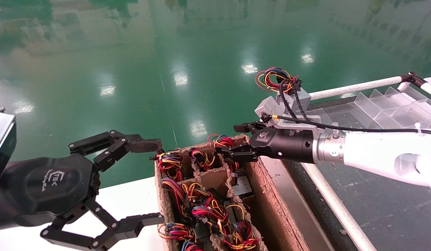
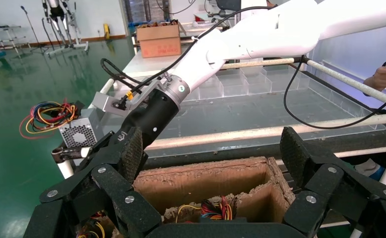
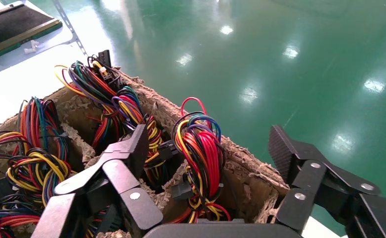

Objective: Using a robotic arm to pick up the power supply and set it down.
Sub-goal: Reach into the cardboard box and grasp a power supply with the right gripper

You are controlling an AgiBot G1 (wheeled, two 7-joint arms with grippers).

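Note:
The robotic arm (image 1: 368, 150), white and silver, reaches from the right over the far right corner of a cardboard box (image 1: 271, 195). Its right gripper (image 1: 238, 141) is open and holds nothing. In the right wrist view the right gripper (image 3: 208, 148) straddles a red, yellow and black wire bundle (image 3: 198, 148) rising from the corner compartment. This is the power supply's bundle (image 1: 222, 142); its body is down in the compartment. My all-black left gripper (image 1: 152, 181) hangs open at the box's left side, and in its own view the left gripper (image 2: 213, 153) is empty.
Other compartments hold dark units with coloured wire bundles (image 1: 205, 205). A grey perforated box with a wire loop (image 1: 288, 99) sits on the rack beyond the arm. Clear plastic dividers (image 1: 393, 104) and white rails (image 1: 340, 209) lie right. A white table (image 1: 131, 198) bears the box.

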